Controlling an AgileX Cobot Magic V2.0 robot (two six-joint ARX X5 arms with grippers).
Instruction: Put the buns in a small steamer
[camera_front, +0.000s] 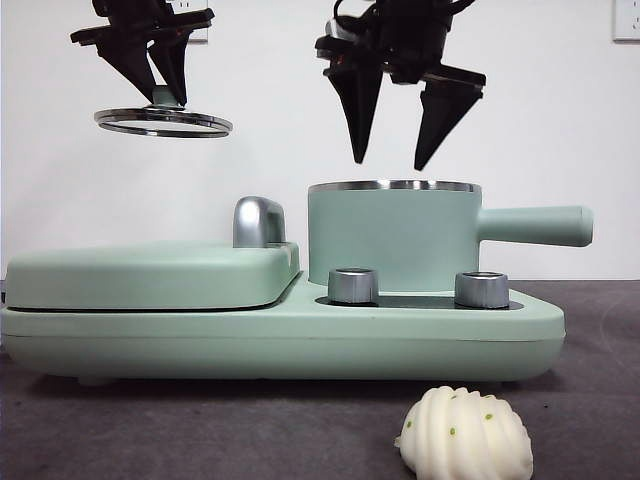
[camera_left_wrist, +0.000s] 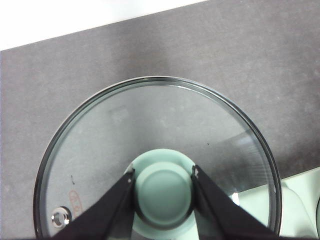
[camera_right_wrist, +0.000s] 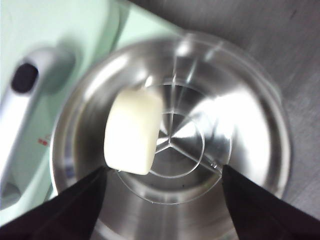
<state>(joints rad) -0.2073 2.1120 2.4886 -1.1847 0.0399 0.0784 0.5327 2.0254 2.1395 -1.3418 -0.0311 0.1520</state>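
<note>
Smooth bun (camera_right_wrist: 132, 131) inside steamer (camera_front: 392, 235), dark tabletop (camera_front: 200, 425)

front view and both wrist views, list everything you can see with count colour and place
smooth cream-white bun: 1, cream-white, lying inside the steamer pot
pleated oval bun with green flecks: 1, white, on the table in front of the cooker base
mint-green round steamer pot with steel rim: 1, on the base, straight handle out to the side
glass lid with steel rim and green knob: 1, held in the air beside the pot
flat mint-green griddle lid with chrome handle: 1, on the base
steel knobs: 2, front of the base
mint-green cooker base: 1
dark grey table: 1
left gripper: shut on the lid's knob
right gripper: open, above the pot
</note>
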